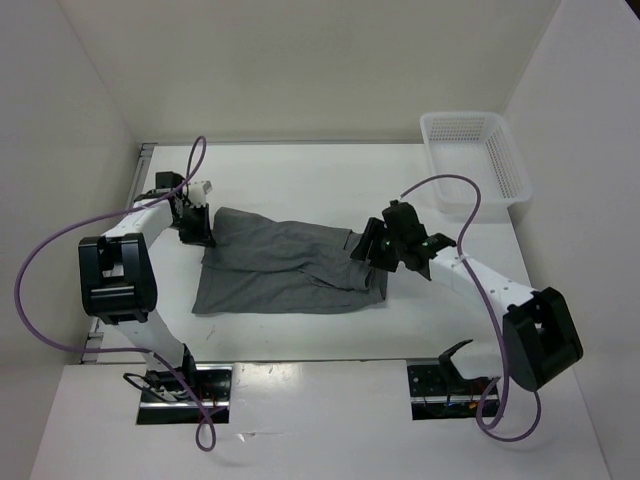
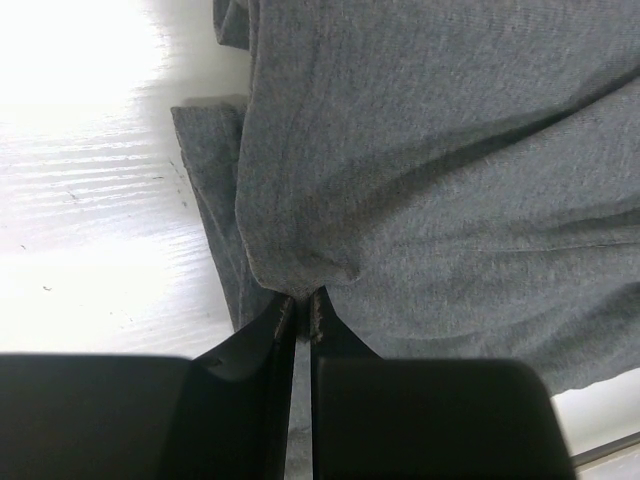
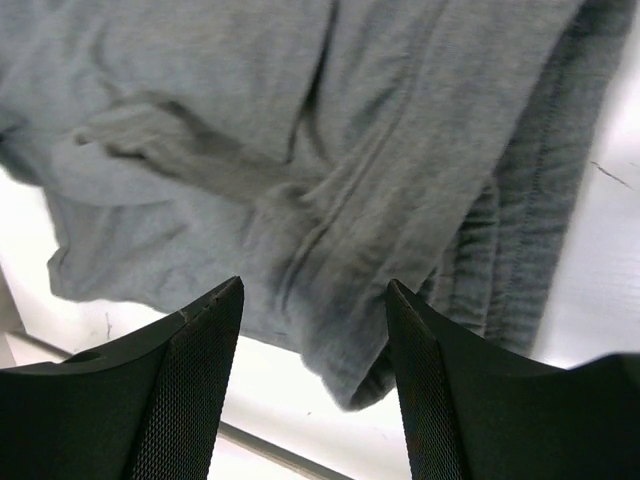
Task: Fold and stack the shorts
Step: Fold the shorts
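The dark grey shorts (image 1: 285,265) lie spread on the white table, folded over lengthwise. My left gripper (image 1: 203,238) is at their left edge, shut on a pinch of the fabric (image 2: 300,275). My right gripper (image 1: 368,250) hovers over the right end of the shorts with its jaws open. In the right wrist view the thick seamed edge (image 3: 500,250) and a loose corner (image 3: 370,385) lie between and just beyond the fingers (image 3: 200,380).
A white plastic mesh basket (image 1: 475,160) stands at the table's far right corner. The table's near edge (image 1: 300,360) runs just below the shorts. Purple cables loop from both arms.
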Action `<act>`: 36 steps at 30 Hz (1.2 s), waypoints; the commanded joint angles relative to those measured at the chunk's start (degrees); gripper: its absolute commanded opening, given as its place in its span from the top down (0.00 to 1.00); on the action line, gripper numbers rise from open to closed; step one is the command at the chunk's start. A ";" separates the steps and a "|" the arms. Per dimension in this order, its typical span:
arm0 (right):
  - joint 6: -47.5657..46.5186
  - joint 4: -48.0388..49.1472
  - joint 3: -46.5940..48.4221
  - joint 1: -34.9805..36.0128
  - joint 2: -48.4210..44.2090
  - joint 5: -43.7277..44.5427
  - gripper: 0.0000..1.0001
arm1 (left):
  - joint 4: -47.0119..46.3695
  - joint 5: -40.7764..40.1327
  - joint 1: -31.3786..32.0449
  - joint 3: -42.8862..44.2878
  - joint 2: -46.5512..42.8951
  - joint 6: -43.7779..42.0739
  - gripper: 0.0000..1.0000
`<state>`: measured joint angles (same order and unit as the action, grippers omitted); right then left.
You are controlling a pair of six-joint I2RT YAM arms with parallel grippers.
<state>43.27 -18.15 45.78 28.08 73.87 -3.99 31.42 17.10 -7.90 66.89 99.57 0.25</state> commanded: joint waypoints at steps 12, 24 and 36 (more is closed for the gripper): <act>7.10 -3.22 -4.38 -1.18 -13.40 -2.32 0.37 | 1.54 1.71 0.17 2.89 -2.27 -0.25 1.00; 5.70 4.25 1.33 -2.49 1.28 -2.79 0.39 | 2.07 1.09 0.17 3.42 -2.80 -0.25 1.00; -12.21 10.43 22.57 -10.06 15.86 -6.46 1.00 | 1.54 2.41 0.17 21.24 -0.96 -0.25 1.00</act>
<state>39.77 -11.22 59.90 18.44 87.48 -8.45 35.11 17.67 -7.77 81.23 99.35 0.25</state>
